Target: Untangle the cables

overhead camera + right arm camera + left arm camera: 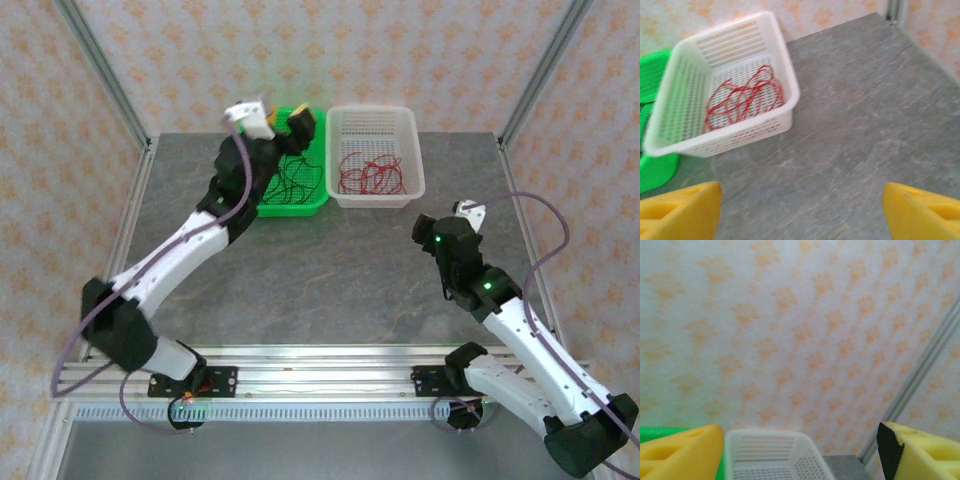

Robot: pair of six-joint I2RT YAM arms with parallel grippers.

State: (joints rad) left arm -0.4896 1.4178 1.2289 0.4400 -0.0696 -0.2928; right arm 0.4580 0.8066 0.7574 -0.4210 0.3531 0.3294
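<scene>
Found the red cables (368, 176) curled loosely on the floor of the white basket (375, 201), at 12 o'clock on the counter (330, 280). Logged the black cables (295, 175) lying in the green basket (292, 210), just beside the white one at its 9 o'clock. Cannot tell from the overhead view whether the two basket rims touch. Placed the left jaws above the far rim of the green basket, at about 11 o'clock on the counter. Noted their yellow pads (682, 452) spread wide with nothing between: released. Placed the right jaws near 3 o'clock on the counter, aimed toward the white basket at 11 o'clock from them. Noted their yellow pads (680, 207) wide apart over bare counter, grasping nothing: released.
</scene>
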